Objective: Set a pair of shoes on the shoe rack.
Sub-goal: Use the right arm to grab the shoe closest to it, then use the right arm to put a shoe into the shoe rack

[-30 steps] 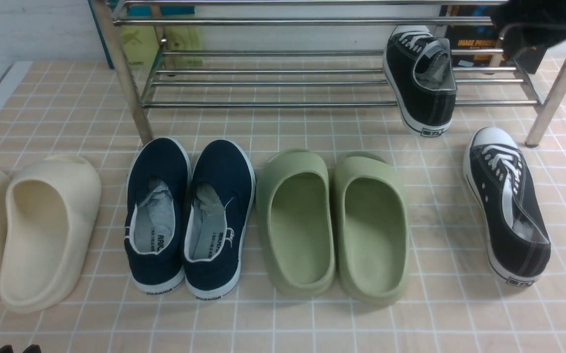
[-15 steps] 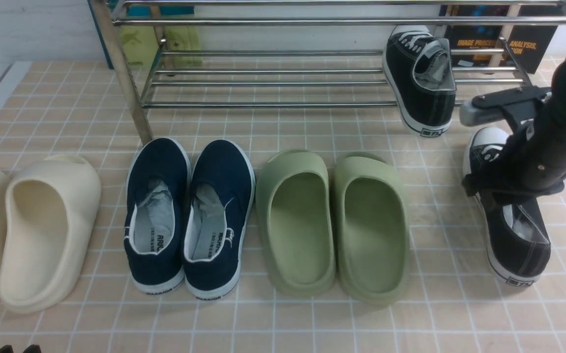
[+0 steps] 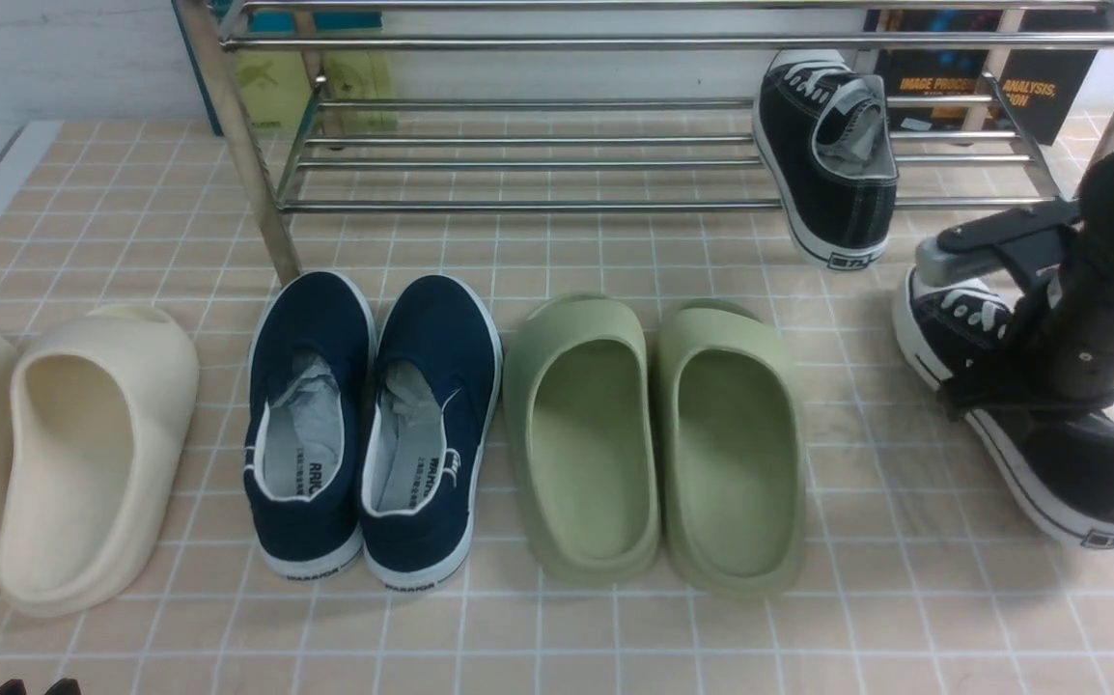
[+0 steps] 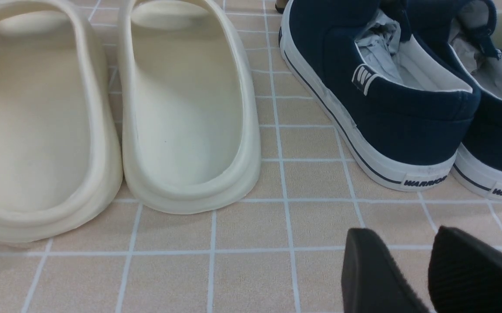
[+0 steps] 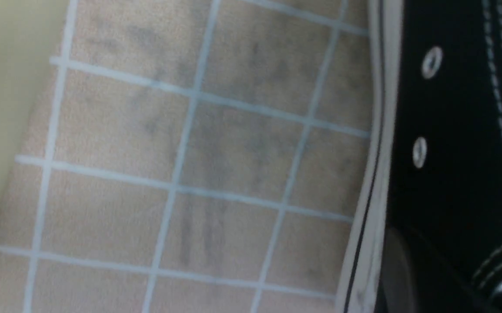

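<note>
Right, the right gripper (image 3: pixel 1025 381) has closed on the second black sneaker (image 3: pixel 1088 473) and is lifting it off the tiled floor (image 3: pixel 557 627) before the shoe rack (image 3: pixel 538 205). The shoe is moving with it, so it is already clamping. The mate (image 3: pixel 827 154) is already sitting on the lower bars. The left gripper (image 4: pixel 403 234) is idling empty, fingers apart, near the navy slip-ons (image 4: pixel 399 108). Next up, I'd judge: lifting it higher and setting it beside the mate.
</note>
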`<control>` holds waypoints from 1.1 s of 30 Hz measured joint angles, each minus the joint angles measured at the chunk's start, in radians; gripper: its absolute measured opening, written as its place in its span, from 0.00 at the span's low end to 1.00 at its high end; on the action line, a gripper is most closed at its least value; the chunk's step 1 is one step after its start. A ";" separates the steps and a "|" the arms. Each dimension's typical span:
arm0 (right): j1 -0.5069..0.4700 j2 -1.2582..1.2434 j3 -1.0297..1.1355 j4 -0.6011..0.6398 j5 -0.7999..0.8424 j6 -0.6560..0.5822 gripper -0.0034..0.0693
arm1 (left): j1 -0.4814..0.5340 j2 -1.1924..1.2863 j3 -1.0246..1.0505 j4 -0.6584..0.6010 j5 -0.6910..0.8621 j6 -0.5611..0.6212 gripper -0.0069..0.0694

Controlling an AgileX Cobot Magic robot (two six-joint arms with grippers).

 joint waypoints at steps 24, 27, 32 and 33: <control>0.001 -0.061 -0.137 -0.132 -0.045 0.111 0.04 | 0.000 0.000 0.000 0.000 0.000 0.000 0.40; 0.001 -0.029 -0.172 -0.161 -0.066 0.140 0.04 | 0.000 0.000 0.000 0.000 0.000 0.000 0.40; 0.001 0.058 -0.270 -0.185 -0.091 0.155 0.04 | 0.000 0.000 0.000 0.000 0.000 0.000 0.40; 0.001 0.074 -0.289 -0.185 -0.091 0.154 0.04 | 0.000 0.000 0.000 0.000 0.000 0.000 0.40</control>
